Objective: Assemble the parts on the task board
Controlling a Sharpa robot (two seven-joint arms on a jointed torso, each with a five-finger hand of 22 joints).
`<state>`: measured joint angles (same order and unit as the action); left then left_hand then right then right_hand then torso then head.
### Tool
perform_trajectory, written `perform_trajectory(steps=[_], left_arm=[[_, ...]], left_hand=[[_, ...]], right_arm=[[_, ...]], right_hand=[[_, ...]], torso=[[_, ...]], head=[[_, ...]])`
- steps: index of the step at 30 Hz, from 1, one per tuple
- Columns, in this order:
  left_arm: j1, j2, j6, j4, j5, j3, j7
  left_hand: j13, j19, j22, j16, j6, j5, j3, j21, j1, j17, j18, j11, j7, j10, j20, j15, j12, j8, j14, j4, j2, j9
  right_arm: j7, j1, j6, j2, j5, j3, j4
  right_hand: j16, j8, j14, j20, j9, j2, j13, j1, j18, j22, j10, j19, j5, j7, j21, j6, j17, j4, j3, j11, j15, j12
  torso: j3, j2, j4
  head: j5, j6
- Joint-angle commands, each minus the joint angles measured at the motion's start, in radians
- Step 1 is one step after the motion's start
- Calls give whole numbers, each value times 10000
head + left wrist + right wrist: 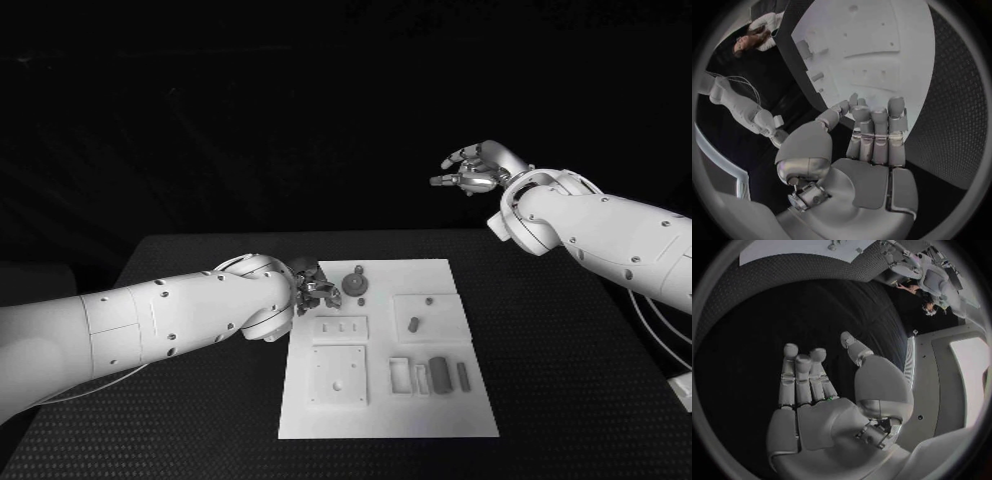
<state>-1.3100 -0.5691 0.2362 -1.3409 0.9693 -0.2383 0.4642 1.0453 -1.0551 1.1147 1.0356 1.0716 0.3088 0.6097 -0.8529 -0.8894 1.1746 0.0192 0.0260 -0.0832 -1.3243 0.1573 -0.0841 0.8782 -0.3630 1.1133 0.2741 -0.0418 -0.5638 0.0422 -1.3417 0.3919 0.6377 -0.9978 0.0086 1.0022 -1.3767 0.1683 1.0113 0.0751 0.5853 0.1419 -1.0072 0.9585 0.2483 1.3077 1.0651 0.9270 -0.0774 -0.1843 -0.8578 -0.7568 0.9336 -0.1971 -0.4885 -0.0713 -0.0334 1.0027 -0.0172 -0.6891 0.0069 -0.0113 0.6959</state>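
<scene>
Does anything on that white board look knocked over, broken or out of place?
Nothing stands out. The white board lies flat and square on the table, and its small parts sit neatly in place. Left hand hovers at its edge; right hand is raised, holding nothing.

A black table (188, 420) with a finely textured surface is seen across the lower half of the head view, its far edge running just below the middle of the frame. A white rectangular task board (387, 425) is laid flat directly on it, at the centre of the table, long side running away from the camera. Bare black surface is visible on both sides of the board.
</scene>
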Motion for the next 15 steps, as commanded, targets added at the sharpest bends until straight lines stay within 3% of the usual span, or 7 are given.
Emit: perform_trajectory(steps=[1,4,8,15], left_arm=[[26,98,585,-41,552,7,485],[53,146,570,-36,787,8,622],[162,227,505,33,1028,10,782],[263,345,289,88,668,11,759]], left_hand=[[45,-324,73,176,557,46,174,-71,96,-95,608,569,562,322,503,-414,210,-310,186,104,30,-1403],[65,-401,123,323,619,19,186,-90,112,-186,606,594,585,335,549,-471,373,-318,210,102,30,-1423],[69,-434,164,431,647,-72,186,-97,124,-248,596,604,596,354,576,-499,482,-310,197,104,41,-1433],[63,-420,223,557,703,-213,171,-103,155,-301,574,619,616,360,591,-489,602,-305,155,93,48,-1440]], right_arm=[[72,-10,-263,-27,125,4,-78],[77,-11,-264,-29,125,4,-91],[64,-11,-313,-40,126,4,-87],[55,-11,-381,-102,125,3,-140]], right_hand=[[-26,46,-78,-8,1,-86,12,-6,135,172,-42,-36,-6,-3,13,-43,-12,-4,81,13,-26,51],[-26,46,-80,-7,0,-91,15,-10,135,171,-44,-38,-6,-3,15,-44,-14,-6,86,13,-26,51],[-27,45,-83,-5,-1,-100,20,-18,135,170,-46,-40,-7,-3,17,-44,-18,-9,94,13,-26,53],[-29,44,-88,-5,-3,-111,27,-18,135,169,-51,-45,-9,-4,22,-44,-22,-22,101,13,-26,56]], torso=[[15,6,19],[17,11,35],[17,5,12],[15,-2,6]], head=[[26,15],[72,39],[85,70],[129,162]])
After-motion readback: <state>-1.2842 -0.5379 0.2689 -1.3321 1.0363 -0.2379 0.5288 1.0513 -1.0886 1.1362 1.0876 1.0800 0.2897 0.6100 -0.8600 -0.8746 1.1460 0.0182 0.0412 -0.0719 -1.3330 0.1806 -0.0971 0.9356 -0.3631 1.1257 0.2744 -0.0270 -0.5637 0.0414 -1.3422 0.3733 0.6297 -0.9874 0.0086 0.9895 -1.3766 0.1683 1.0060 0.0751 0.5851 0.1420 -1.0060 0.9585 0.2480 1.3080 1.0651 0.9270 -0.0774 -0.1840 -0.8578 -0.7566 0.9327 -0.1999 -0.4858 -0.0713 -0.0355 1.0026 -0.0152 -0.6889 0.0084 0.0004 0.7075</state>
